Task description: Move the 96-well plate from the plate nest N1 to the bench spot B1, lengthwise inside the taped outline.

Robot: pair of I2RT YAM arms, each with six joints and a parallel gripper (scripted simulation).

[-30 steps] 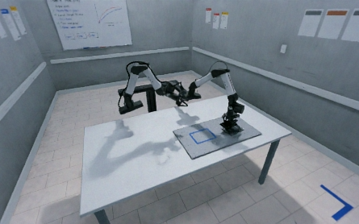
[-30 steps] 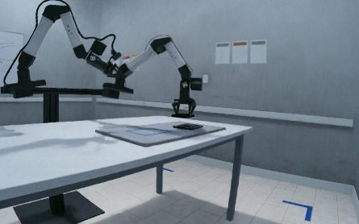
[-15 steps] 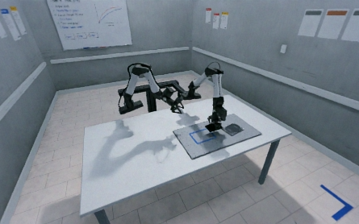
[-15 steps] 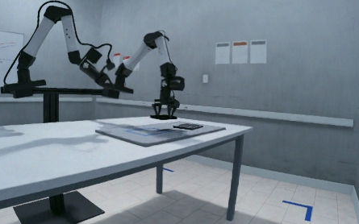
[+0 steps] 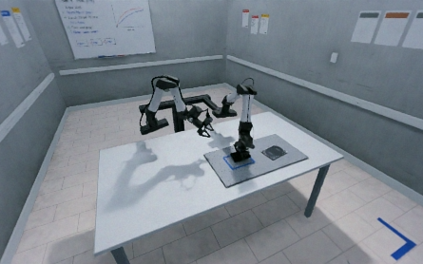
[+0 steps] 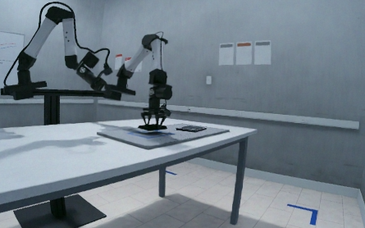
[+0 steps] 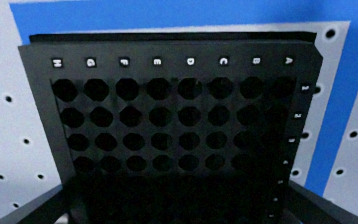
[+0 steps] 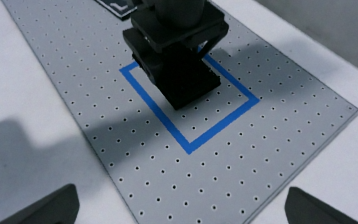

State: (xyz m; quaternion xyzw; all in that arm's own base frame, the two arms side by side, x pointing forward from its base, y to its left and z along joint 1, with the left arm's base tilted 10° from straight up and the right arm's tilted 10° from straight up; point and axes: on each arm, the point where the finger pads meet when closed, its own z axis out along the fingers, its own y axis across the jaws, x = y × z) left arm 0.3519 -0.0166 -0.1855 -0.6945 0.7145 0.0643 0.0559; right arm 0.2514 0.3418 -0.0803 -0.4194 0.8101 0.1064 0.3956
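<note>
Black 96-well plate gripped in left jaws, right jaws open, nest near outline.

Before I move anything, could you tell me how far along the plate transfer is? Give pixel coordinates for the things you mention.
The 96-well plate (image 7: 175, 110) (image 8: 192, 82) is off the nest (image 5: 274, 152) (image 6: 191, 129). The left hand (image 6: 155, 123) grips it over the blue taped outline (image 5: 233, 167) (image 8: 220, 126). Final alignment, lowering and release appear left.

left claw, pointing down above the taped outline, fingers closed on its load; right claw, open, apart from the outline.
</note>
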